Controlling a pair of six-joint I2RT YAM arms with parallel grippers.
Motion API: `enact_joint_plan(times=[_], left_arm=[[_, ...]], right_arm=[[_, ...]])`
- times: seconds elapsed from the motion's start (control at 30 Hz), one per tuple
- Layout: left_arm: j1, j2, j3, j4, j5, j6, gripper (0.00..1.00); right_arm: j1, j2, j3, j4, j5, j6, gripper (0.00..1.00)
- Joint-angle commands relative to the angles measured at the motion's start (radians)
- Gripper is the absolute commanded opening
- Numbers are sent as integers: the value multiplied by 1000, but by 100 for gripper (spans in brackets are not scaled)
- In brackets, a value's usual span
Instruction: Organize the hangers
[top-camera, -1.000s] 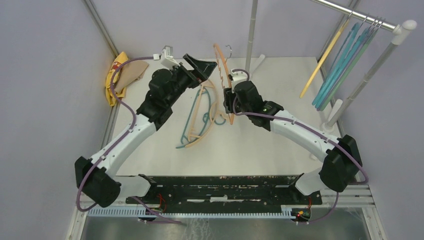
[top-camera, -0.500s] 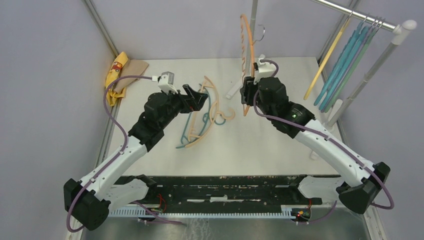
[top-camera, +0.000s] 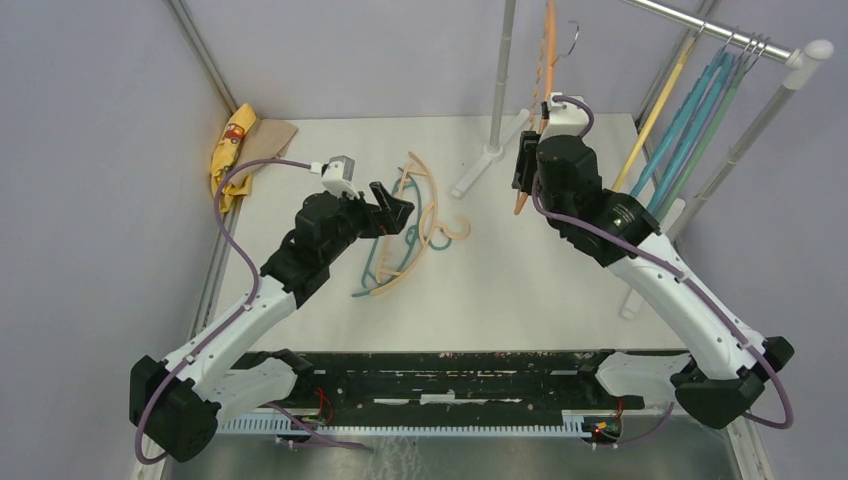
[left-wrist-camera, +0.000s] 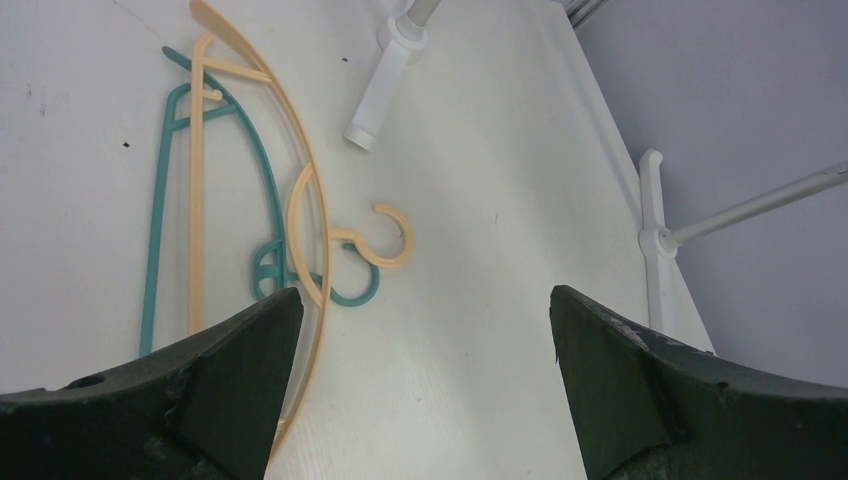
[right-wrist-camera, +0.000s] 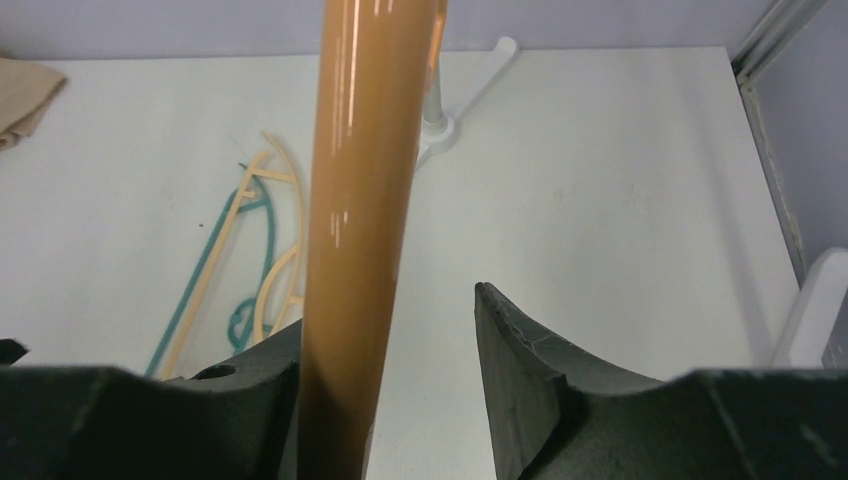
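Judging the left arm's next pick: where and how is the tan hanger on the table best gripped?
Probably take the tan hanger by its outer curved arm, from above, jaws across the thin strip. It lies flat; that arc borders bare table, while the teal hanger crowds its straight bar.

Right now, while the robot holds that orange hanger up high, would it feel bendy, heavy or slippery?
Probably stiff: the orange hanger stands upright above the right gripper without drooping. It is likely light, since it looks like thin plastic. It shines in the wrist view, so it may be slippery and could twist in the grip.
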Motion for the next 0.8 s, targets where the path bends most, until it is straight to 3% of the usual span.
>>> enact_joint_plan(times=[0.0,0.17,0.77], left_arm=[[0,-43,-5,26,1,49,99],[1,-64,-11,5,-1,63,99],[0,-41,-43,-3,-28,92,99]], right_arm=[[-106,50,47,-13,-16,33,2],[-218,80,41,63,-95,56,1],[-309,156,167,87,-98,24,2]])
